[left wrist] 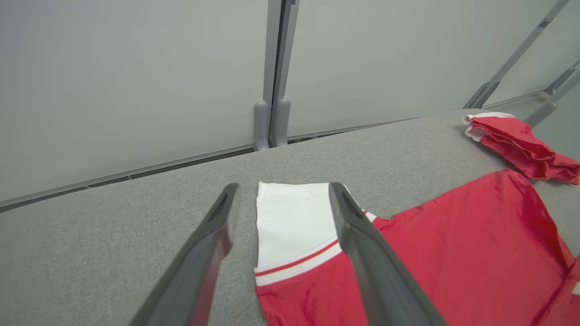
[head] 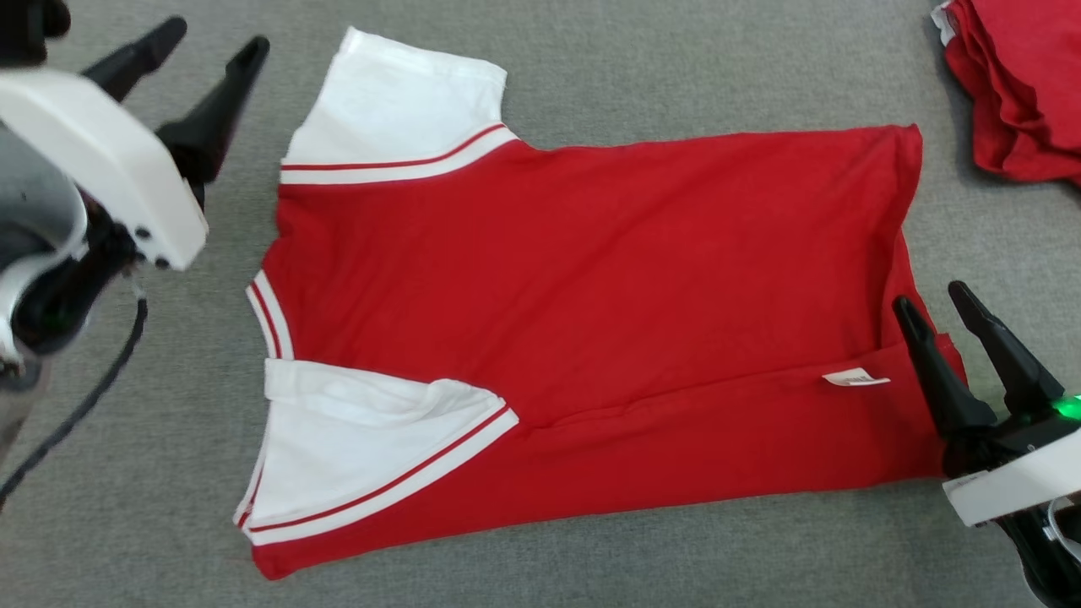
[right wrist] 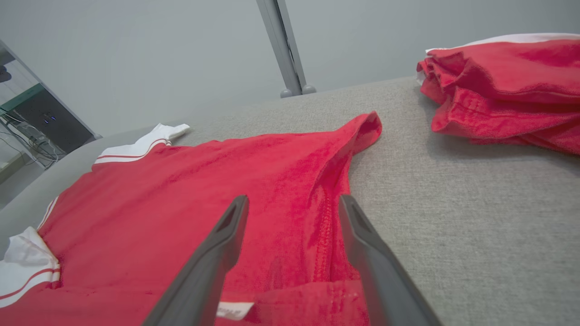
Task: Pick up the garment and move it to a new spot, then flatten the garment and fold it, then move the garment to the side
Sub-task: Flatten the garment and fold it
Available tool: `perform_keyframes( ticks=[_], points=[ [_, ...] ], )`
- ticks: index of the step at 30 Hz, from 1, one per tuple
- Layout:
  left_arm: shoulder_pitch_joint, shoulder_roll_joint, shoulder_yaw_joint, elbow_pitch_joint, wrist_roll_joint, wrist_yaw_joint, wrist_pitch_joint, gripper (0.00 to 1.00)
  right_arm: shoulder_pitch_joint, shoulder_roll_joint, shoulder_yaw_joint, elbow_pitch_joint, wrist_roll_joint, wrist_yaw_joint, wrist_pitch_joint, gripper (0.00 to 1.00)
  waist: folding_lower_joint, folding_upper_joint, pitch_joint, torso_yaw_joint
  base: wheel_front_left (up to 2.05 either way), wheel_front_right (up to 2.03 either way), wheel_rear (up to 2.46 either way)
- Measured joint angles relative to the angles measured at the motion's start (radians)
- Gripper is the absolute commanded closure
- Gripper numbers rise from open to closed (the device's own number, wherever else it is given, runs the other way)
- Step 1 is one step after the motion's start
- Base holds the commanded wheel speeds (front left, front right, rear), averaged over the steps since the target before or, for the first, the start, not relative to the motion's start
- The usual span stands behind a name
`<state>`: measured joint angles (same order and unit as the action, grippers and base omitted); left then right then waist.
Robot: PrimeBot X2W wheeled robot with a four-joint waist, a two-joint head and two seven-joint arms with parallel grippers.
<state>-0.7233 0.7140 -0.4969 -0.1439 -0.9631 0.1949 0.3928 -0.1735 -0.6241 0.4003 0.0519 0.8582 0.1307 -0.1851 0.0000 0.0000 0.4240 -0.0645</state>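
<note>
A: Entry 1, edges and free room, starting at the left?
B: Surface [head: 591,76], grey, cloth-covered. There is a bare band to the left of the garment [head: 591,295], a bare strip along its far side and a narrower strip along its near side. In the left wrist view the far edge of the surface meets pale wall panels [left wrist: 136,90] and an upright post [left wrist: 274,68].

A: Entry 2, left tool?
B: Left tool [head: 215,38], 2 dark fingers spread apart, gripping nothing. It stands at the far left, near the far white sleeve [head: 397,101] and apart from it. Its own camera looks along the fingers at that sleeve's cuff.

A: Entry 3, the garment?
B: 1 red shirt with white sleeves and red striping. It lies flat in the middle of the surface, collar to the left, hem to the right. The near long side is folded in over the body. The near sleeve [head: 363,439] lies on top. A white label [head: 855,378] shows on the folded strip, close to the hem.

A: Entry 4, right tool?
B: Right tool [head: 929,297], jaws wide, empty. Its fingertips are at the near right corner of the hem, just beside the label. Contact with the cloth: cannot tell.

A: Entry 5, far right?
B: Pile of red cloth [head: 1022,84], folded, a white edge showing. It sits at the far right corner, apart from the hem, with bare surface between.
</note>
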Motion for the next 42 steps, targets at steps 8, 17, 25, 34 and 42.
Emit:
perform_keyframes(
  ticks=[8,17,25,34,42],
  points=[
    [-0.372,-0.049,-0.149,0.324,0.085,-0.107,0.279,0.00,-0.091,0.060,0.062,0.030,-0.015,0.000,-0.033,0.00,0.0000,0.0000,0.121,-0.126,0.00,0.00,0.00],
    [-0.472,-0.021,-0.216,0.512,0.160,-0.151,0.362,0.00,-0.115,0.097,0.117,0.071,0.005,0.000,-0.066,0.00,0.0000,0.0000,0.192,-0.235,0.00,0.00,0.00],
    [-0.506,-0.004,-0.240,0.578,0.207,-0.155,0.368,0.00,-0.141,0.108,0.136,0.088,0.010,0.000,-0.075,0.00,0.0000,0.0000,0.220,-0.258,0.00,0.00,0.00],
    [-0.532,-0.013,-0.242,0.610,0.209,-0.160,0.358,0.08,-0.151,0.118,0.126,0.084,0.010,0.000,-0.078,0.00,0.0000,0.0000,0.235,-0.262,0.00,0.00,0.00],
    [-0.531,-0.029,-0.241,0.589,0.148,-0.187,0.418,1.00,-0.155,0.116,0.108,0.081,0.002,0.000,-0.078,0.00,0.0000,0.0000,0.238,-0.268,0.00,0.00,0.00]
  ],
)
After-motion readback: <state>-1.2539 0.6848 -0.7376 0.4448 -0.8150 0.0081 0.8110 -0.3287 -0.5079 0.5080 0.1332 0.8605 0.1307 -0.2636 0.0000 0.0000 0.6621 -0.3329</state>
